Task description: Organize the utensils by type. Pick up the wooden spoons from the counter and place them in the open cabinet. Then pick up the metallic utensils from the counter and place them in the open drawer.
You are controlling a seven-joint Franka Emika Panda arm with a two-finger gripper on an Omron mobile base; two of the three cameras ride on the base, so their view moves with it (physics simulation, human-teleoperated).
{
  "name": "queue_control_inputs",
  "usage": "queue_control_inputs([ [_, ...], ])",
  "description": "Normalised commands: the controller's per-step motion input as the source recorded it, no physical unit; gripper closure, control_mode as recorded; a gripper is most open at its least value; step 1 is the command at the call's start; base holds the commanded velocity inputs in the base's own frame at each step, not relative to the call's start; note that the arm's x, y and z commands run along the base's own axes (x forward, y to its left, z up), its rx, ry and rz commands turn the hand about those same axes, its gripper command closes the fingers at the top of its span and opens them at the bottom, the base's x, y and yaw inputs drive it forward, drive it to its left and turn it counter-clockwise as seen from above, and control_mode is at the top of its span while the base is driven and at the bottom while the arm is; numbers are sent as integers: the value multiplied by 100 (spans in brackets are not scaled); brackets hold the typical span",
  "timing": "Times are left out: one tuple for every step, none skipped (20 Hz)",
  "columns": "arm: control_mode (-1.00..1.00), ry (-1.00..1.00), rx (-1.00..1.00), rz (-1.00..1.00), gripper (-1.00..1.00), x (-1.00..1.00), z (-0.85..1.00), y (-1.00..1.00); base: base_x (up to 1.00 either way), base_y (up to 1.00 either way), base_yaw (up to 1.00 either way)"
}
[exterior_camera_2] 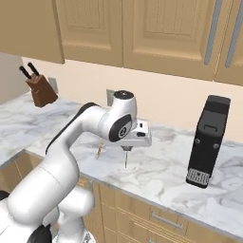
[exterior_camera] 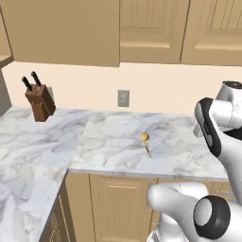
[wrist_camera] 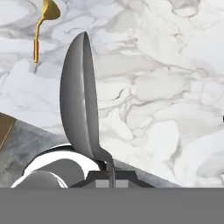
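Counter (exterior_camera_2: 161, 171) below; jaws down, clamping silver spoon (wrist_camera: 78, 113).

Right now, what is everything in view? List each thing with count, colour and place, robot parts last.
Silver spoon: one, shiny grey, held by its handle in the gripper, bowl away from the hand, above the counter.
Gold utensil: one, gold-yellow with a reddish stem, lying on the counter.
Knife block: one, brown with dark handles, at the back left of the counter.
Black appliance: one, upright on the counter at the right.
Wall outlets: two, grey, on the backsplash.
Counter: white marble with grey veins.
Cabinets: tan wood, above and below the counter.
Gripper: one, shut on the spoon, on the white arm.
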Motion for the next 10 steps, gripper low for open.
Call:
queue_control_inputs([
  [100,0,0,0,100,0,0,0,-54,-7,-36],
  [100,0,0,0,100,0,0,0,-34,0,-61],
  [100,0,0,0,100,0,0,0,-16,0,-80],
  [100,0,0,0,100,0,0,0,0,11,-100],
  [100,0,0,0,100,0,0,0,0,12,-100],
  [100,0,0,0,100,0,0,0,0,13,-100],
  [100,0,0,0,100,0,0,0,0,13,-100],
  [100,0,0,0,100,0,0,0,0,13,-100],
  [100,0,0,0,100,0,0,0,0,11,-100],
  [100,0,0,0,100,0,0,0,0,10,-100],
])
